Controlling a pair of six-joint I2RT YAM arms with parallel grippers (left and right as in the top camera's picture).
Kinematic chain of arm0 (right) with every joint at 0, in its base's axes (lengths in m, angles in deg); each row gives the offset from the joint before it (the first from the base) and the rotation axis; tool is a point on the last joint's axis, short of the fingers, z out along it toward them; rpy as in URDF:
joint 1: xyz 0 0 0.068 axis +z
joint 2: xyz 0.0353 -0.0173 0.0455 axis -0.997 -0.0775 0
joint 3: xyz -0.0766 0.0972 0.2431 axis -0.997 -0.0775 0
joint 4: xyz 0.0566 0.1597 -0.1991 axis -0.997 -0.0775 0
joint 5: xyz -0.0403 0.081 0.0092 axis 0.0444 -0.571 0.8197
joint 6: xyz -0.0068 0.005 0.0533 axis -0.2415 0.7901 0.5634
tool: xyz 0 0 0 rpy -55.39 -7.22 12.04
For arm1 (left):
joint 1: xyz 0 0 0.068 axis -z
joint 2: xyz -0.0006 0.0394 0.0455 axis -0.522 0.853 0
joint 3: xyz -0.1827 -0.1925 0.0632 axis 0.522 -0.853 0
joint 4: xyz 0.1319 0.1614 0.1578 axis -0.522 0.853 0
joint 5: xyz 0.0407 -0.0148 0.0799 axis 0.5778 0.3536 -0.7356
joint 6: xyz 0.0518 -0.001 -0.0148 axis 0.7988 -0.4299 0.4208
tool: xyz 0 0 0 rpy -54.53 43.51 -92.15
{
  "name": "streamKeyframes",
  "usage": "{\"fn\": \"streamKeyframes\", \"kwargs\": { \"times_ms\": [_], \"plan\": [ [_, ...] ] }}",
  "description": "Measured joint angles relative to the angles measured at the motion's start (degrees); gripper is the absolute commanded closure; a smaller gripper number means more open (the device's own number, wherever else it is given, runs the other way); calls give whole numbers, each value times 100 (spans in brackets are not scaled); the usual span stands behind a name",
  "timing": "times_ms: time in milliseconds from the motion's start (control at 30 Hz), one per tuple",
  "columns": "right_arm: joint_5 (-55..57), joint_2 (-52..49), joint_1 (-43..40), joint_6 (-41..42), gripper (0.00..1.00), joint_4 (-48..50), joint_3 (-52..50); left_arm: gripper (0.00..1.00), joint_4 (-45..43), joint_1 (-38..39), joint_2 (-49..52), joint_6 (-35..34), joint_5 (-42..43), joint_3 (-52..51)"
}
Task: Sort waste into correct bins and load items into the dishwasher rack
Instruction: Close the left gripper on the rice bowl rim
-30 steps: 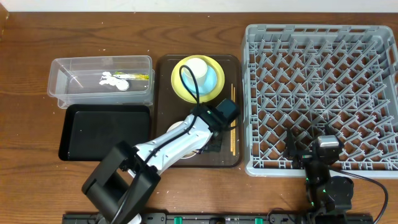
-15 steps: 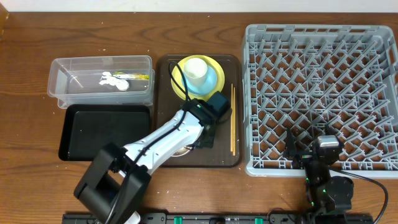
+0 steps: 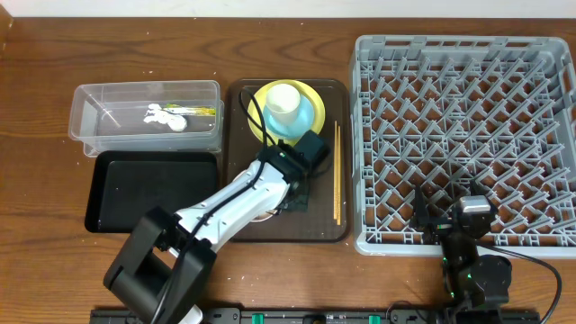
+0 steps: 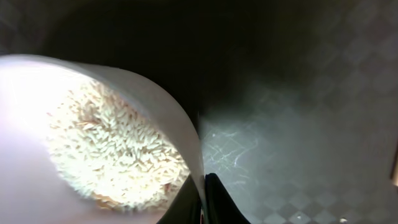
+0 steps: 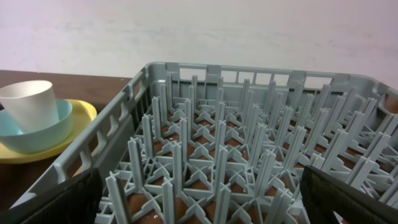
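Observation:
My left gripper (image 3: 293, 198) is over the brown serving tray (image 3: 236, 117). In the left wrist view it (image 4: 204, 198) is shut on the rim of the white bowl (image 4: 171, 124), which holds whitish rice scraps (image 4: 112, 149). From overhead the arm hides most of that bowl (image 3: 264, 214). The white cup (image 3: 283, 103) sits in the light blue bowl (image 3: 304, 115) on the yellow plate (image 3: 263, 126). The chopsticks (image 3: 337, 171) lie at the tray's right side. My right gripper (image 3: 447, 219) is open and empty at the front edge of the grey dishwasher rack (image 3: 463, 135).
The clear tub (image 3: 90, 121) at the left holds the white tissue (image 3: 165, 117) and the snack wrapper (image 3: 196, 110). The black tray (image 3: 153, 189) lies in front of it. The right wrist view shows the rack's pegs (image 5: 217, 155), the cup (image 5: 28, 106) and plate (image 5: 84, 112).
My left arm has swung left and back towards the plate with the bowl's rim in its jaws, uncovering the chopsticks. The right arm has not moved.

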Motion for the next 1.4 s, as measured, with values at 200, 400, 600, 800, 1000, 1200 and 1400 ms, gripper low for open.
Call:
{"fn": "streamKeyframes", "kwargs": {
  "times_ms": [200,400,600,800,1000,1200,1400],
  "plan": [
    [0,0,0,0,1,0,0,87,-138,2,-11,-15,-4,-199],
    [0,0,0,0,1,0,0,83,-164,2,-11,-42,0,-212],
    [0,0,0,0,1,0,0,83,-184,2,-9,-42,2,-212],
    [0,0,0,0,1,2,0,89,-190,2,-9,-94,0,-212],
    [0,0,0,0,1,0,0,89,-192,2,-9,-125,0,-212],
    [0,0,0,0,1,0,0,88,-192,2,-9,-125,0,-212],
    [0,0,0,0,1,0,0,88,-229,2,37,-125,0,-212]
  ]
}}
